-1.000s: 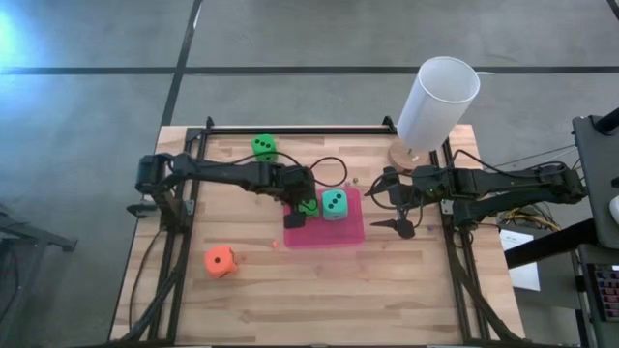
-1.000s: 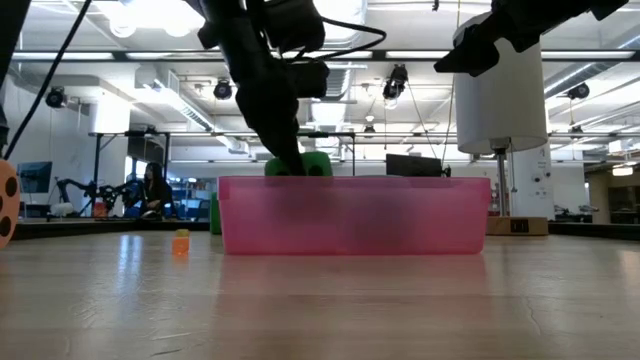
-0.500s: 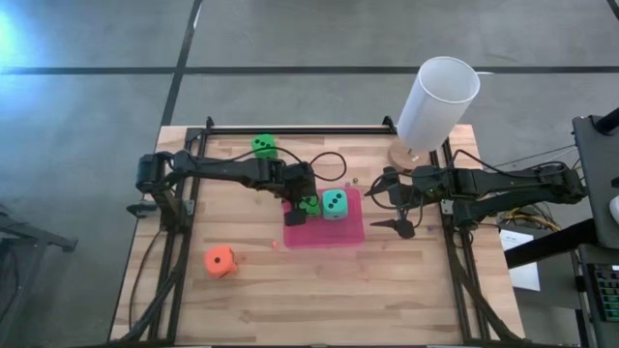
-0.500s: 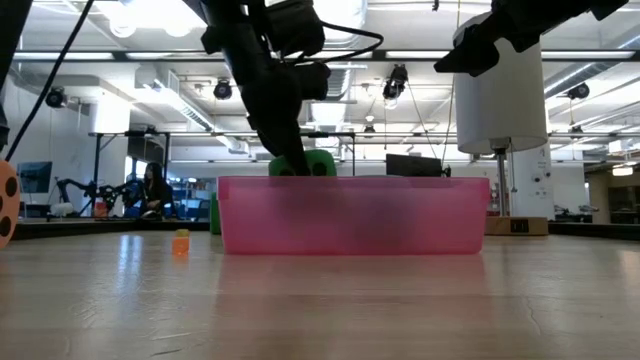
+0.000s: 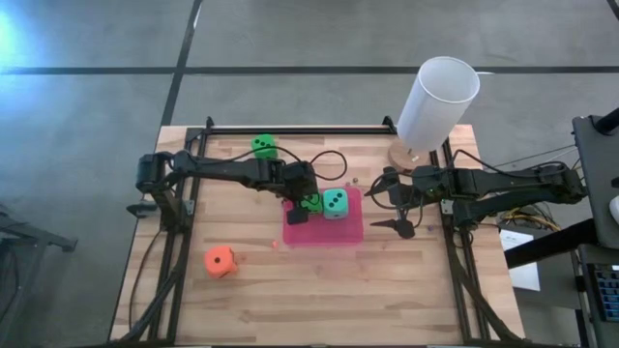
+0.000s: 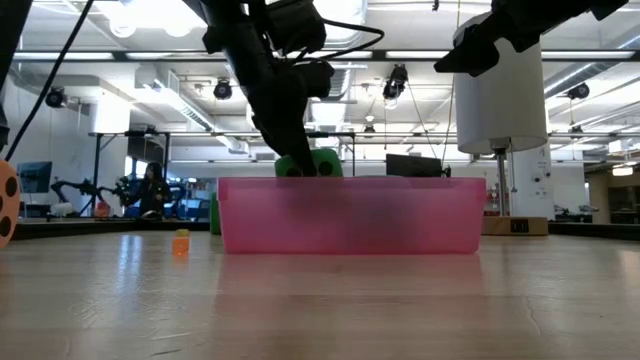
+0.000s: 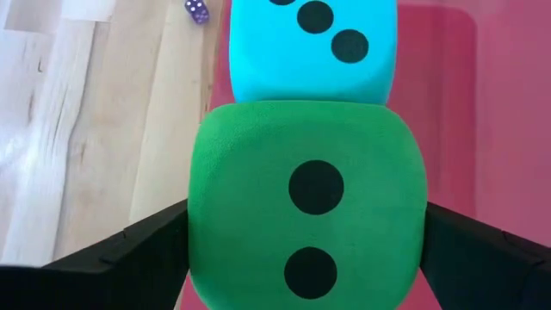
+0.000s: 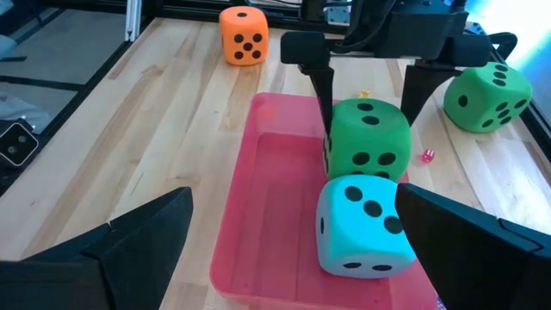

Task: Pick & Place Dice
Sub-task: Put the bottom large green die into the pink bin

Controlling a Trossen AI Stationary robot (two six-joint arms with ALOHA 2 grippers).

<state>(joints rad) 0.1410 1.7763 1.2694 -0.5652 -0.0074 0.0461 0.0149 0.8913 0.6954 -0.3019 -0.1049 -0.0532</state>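
A pink tray (image 5: 329, 235) lies mid-table. In it stands a teal die (image 5: 335, 203). Right beside it on the left is a green die (image 5: 311, 201), touching it. My left gripper (image 5: 304, 201) reaches down into the tray, shut on this green die. A second green die (image 5: 263, 146) rests on the wood at the far left. An orange die (image 5: 220, 261) rests at the near left. My right gripper (image 5: 379, 204) hovers open just right of the tray, holding nothing. My left gripper pinches the green die between its two fingers (image 8: 323, 86) by two opposite side faces (image 7: 196, 232). The fingers slant down from the table's left. The die's two-pip face is up and it leans against the teal die (image 7: 314, 47). Whether its underside rests on the tray floor is hidden.
A tall white cylinder (image 5: 437, 104) stands on a round wooden base at the far right corner. A black cable loops over the table behind the tray. A tiny purple die (image 7: 196, 10) lies on the wood near the tray's far edge.
The green die between my left gripper's fingers has edged a little toward the table's right, closer to the teal die.
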